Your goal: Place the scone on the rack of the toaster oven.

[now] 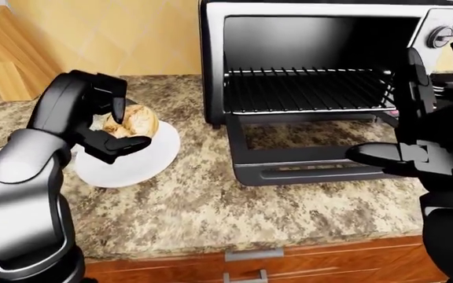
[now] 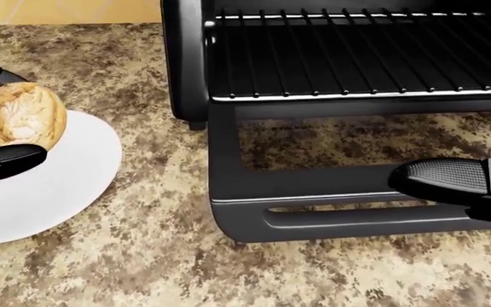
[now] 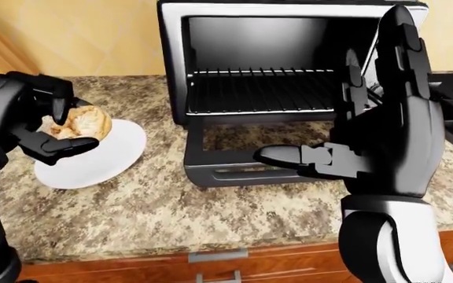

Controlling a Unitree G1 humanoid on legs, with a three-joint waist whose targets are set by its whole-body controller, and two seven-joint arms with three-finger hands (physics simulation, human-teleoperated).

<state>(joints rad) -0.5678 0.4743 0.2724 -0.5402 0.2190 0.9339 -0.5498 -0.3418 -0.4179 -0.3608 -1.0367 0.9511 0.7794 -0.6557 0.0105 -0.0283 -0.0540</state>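
The golden-brown scone (image 1: 135,121) is in my left hand (image 1: 119,127), whose fingers close round it just above the white plate (image 1: 144,160) on the counter at the left. The toaster oven (image 1: 321,53) stands at the upper right with its door (image 1: 305,156) folded down flat and its wire rack (image 1: 305,89) bare inside. My right hand (image 3: 368,118) is open, fingers upright and thumb (image 3: 289,156) out, held over the open door, apart from it. The head view shows the scone (image 2: 19,115) at its left edge.
A wooden knife block (image 1: 6,50) stands at the upper left against the tan wall. The granite counter (image 1: 211,206) runs to an edge at the bottom, with wooden drawers and a metal handle (image 1: 254,254) below.
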